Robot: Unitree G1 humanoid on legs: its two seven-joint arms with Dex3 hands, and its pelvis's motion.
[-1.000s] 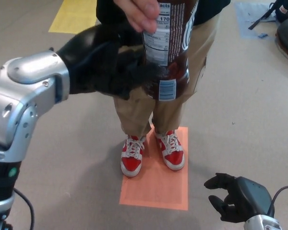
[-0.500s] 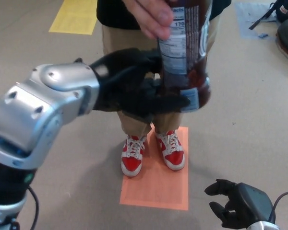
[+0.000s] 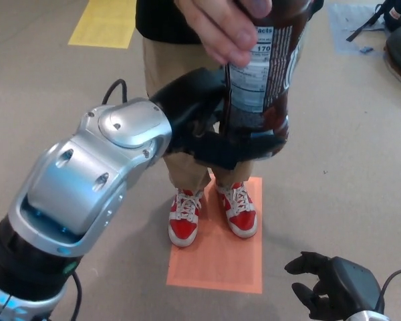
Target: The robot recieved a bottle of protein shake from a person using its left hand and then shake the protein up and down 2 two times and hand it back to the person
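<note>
A person's hand (image 3: 224, 30) holds a brown protein shake bottle (image 3: 271, 80) with a white nutrition label, upright at the top centre of the head view. My left hand (image 3: 210, 124) reaches in from the left on its silver forearm (image 3: 97, 184). Its black fingers (image 3: 254, 145) wrap across the bottle's lower part, so both hands grip the bottle at once. The bottle's cap is cut off by the top edge. My right hand (image 3: 327, 284) hangs low at the bottom right, fingers apart and holding nothing.
The person stands in tan trousers and red-and-white shoes (image 3: 214, 214) on an orange floor mat (image 3: 217, 257). A yellow mat (image 3: 107, 23) lies at the far left. A dark bag (image 3: 397, 30) and blue paper (image 3: 351, 20) sit at the far right.
My left arm has swung forward and right, its forearm now filling the left side. The black fingers have closed around the bottle's base. The person has shifted the bottle slightly right and downward.
</note>
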